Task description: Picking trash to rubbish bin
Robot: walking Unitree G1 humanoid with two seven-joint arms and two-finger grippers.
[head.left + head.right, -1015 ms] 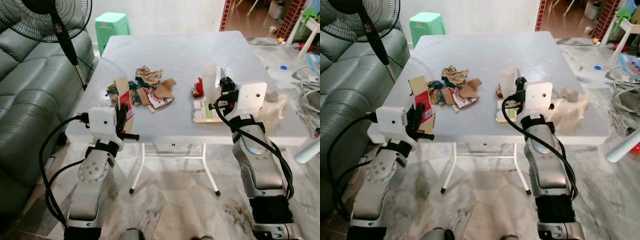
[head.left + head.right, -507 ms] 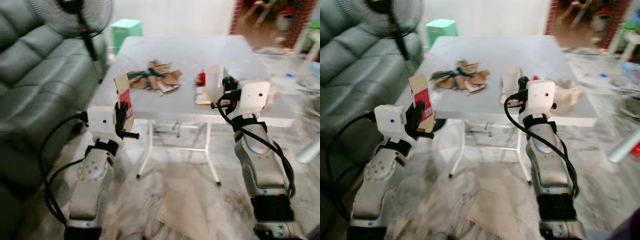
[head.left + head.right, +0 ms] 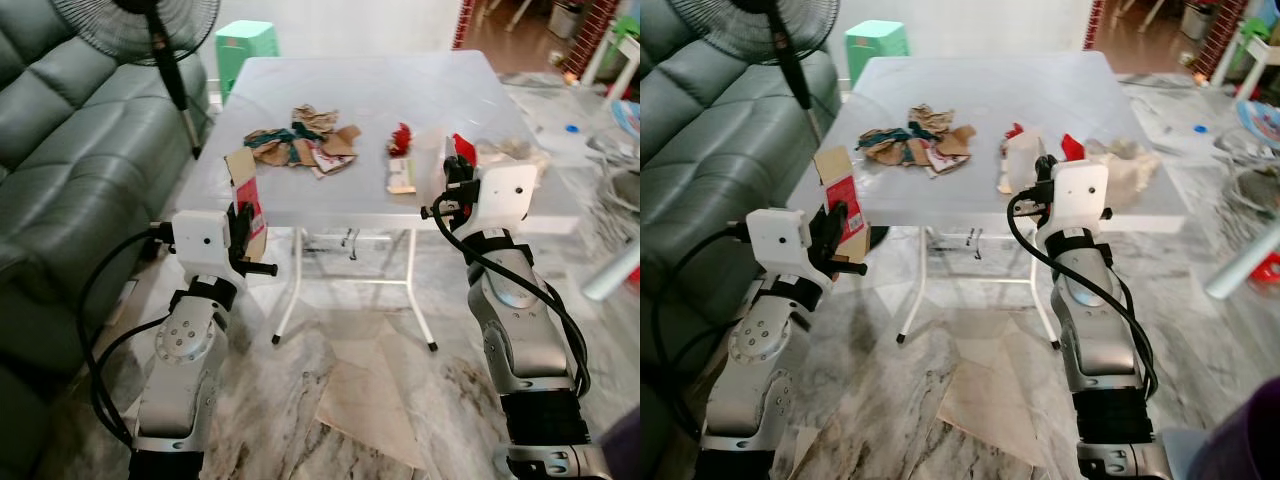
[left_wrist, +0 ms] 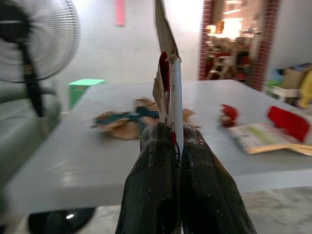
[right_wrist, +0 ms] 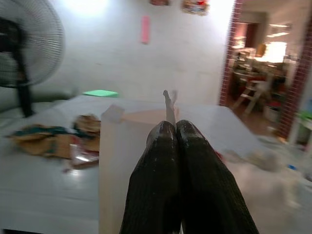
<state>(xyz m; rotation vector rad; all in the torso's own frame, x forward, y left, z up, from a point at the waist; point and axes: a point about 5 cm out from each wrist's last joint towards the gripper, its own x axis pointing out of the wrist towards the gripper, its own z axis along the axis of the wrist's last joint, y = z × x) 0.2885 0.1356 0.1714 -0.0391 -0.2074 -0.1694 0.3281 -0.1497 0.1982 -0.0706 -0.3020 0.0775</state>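
My left gripper [image 3: 243, 222] is shut on a flat piece of brown cardboard with a red print [image 3: 243, 183], held upright in front of the table's near left edge. In the left wrist view the fingers [image 4: 156, 161] pinch that cardboard [image 4: 168, 73] edge-on. My right gripper [image 3: 447, 186] is shut on a pale carton [image 3: 430, 168] at the table's near right edge. In the right wrist view its thin edge [image 5: 169, 103] rises from between the pads. A pile of torn cardboard scraps [image 3: 300, 148], a red wrapper [image 3: 400, 138] and a flat printed carton [image 3: 402, 178] lie on the white table [image 3: 350, 85].
A grey-green sofa [image 3: 70, 170] runs along the left, with a standing fan [image 3: 150, 30] and a green stool [image 3: 243, 42] behind the table. A crumpled plastic bag [image 3: 505, 150] lies at the table's right. A cardboard sheet [image 3: 370, 400] lies on the marble floor between my arms.
The whole view has shifted: the table now lies farther off, and more floor shows in front. Both grippers keep their hold on the cardboard and the carton.
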